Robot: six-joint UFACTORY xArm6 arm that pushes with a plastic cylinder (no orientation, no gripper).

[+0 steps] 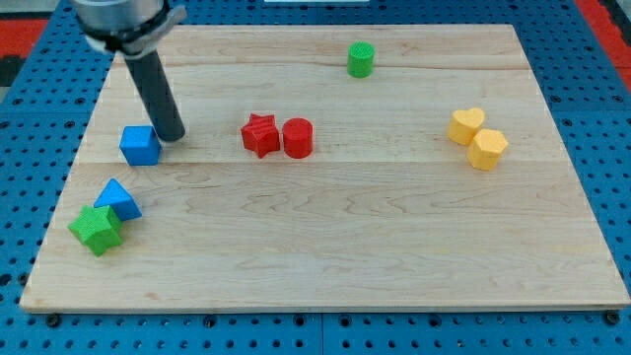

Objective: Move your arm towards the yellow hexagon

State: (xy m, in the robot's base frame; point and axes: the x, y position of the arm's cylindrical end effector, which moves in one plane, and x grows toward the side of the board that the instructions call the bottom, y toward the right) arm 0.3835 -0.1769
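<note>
From where I stand, the dark rod's tip (172, 135) rests on the pale wooden board (325, 266) just beside the blue cube (140, 146), at the view's left. It is a bare rod, with nothing to open or close. The yellow hexagon block (487, 149) sits far off at the view's right, touching a yellow heart block (465, 125).
</note>
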